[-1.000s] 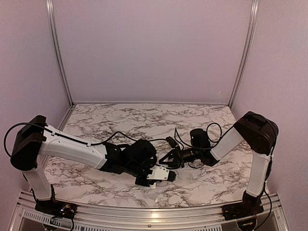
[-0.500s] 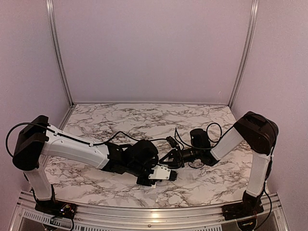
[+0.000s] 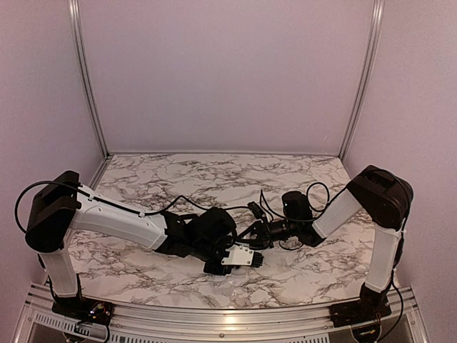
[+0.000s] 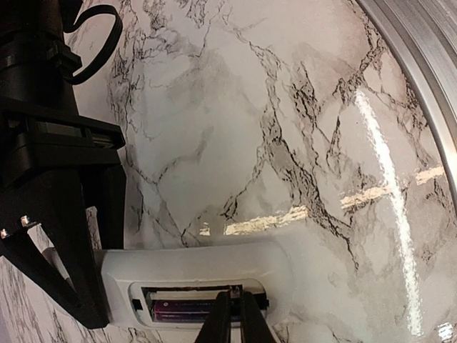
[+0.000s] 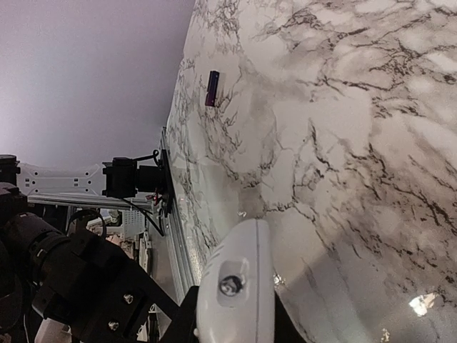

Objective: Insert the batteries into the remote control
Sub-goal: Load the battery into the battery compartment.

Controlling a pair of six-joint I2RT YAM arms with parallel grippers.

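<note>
Soft, even overhead light; glare streaks on glossy marble table (image 4: 214, 107); close foreground parts blurred.

Top cam high, rear; wrist cams close, sharing remote (image 4: 200, 261)

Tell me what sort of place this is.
Probably a robot lab test cell: a marble-patterned tabletop boxed in by plain lilac walls on aluminium posts, with a left arm and a right arm bolted at its near edge.
</note>
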